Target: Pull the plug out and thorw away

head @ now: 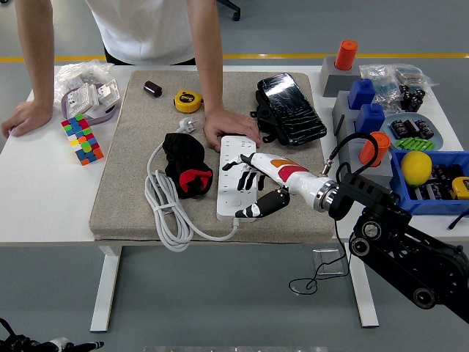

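Observation:
A white power strip lies on the grey mat, its white cord coiled to the left. My right hand reaches in from the right and hovers over the strip's middle with its fingers spread and its thumb near the strip's near end. The black plug is hidden. Its thin black cable hangs below the table's front edge. A person's hand presses on the strip's far end.
A black and red glove lies left of the strip. A black case, a yellow tape measure and a small dark cylinder sit at the mat's back. Blue bins and blocks stand right. A colourful cube and the person's other hand are left.

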